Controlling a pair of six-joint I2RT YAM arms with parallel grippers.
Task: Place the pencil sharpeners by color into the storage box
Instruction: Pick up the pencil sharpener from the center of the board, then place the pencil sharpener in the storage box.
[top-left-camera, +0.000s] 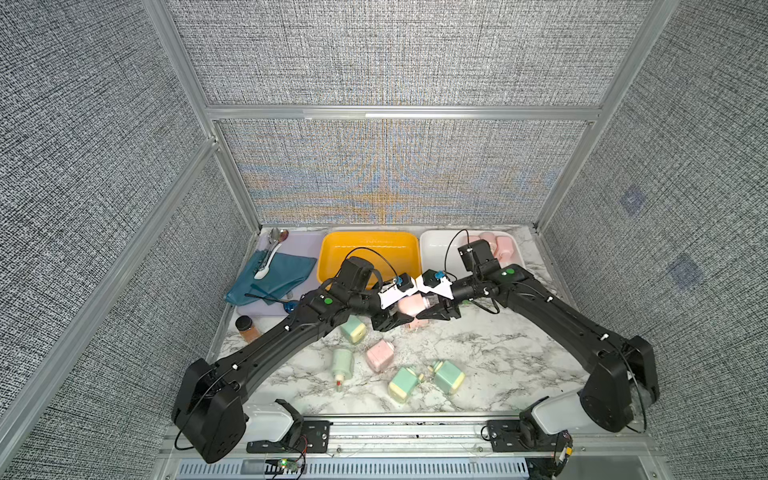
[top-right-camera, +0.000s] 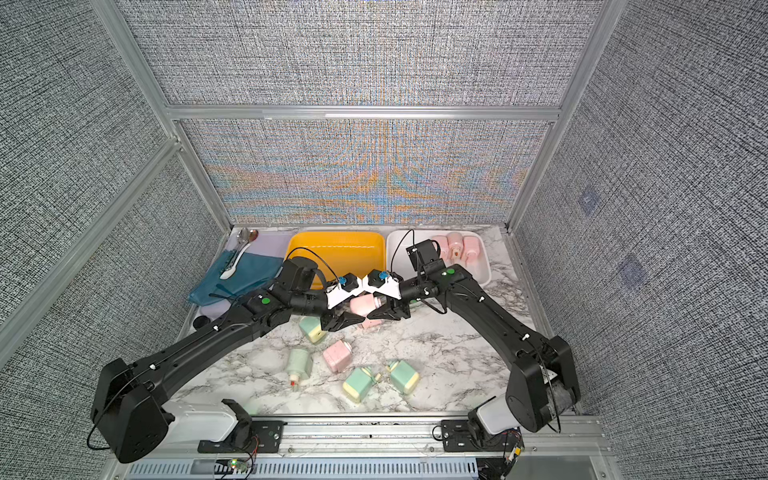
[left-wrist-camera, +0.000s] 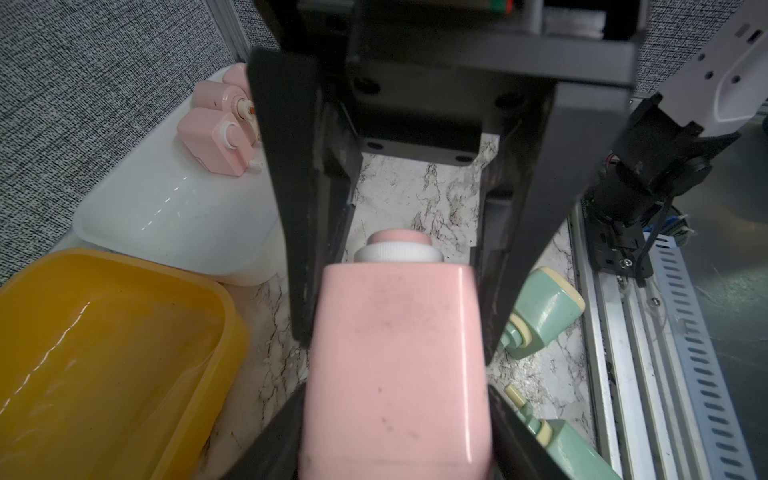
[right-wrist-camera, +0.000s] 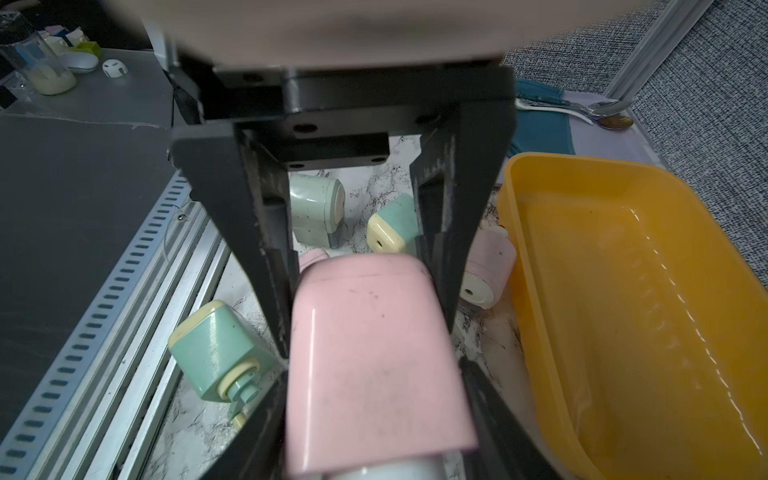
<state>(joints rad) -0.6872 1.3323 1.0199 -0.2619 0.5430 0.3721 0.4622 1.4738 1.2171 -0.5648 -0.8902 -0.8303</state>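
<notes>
We read this as a hand-over in mid-air, above the near-middle of the marble table. The held pastel pink plastic pencil sharpener (top-right-camera: 360, 305) hangs between the black left gripper (top-left-camera: 404, 309) and the black right gripper (top-left-camera: 424, 305), which meet nose to nose. Both wrist views show each pair of jaws partly open and lying close along the sharpener's flat sides. We cannot tell which pair bears the weight.

The sharpener's long axis runs left to right and about level. Its white-ringed crank end points right, towards the right gripper.

The shallow white plastic tub (top-left-camera: 432, 257) at the far right holds three pink sharpeners (top-left-camera: 498, 245). The yellow plastic tub (top-left-camera: 322, 257) left of it looks bare, so we judge that pink belongs in the white one.

The next move calls for a firm right-hand hold before the left jaws draw clear. The right arm then carries the sharpener far and right, over the tub's near rim. Four mint green sharpeners (top-left-camera: 403, 384) and two more pink sharpeners (top-left-camera: 380, 355) lie on the table.
</notes>
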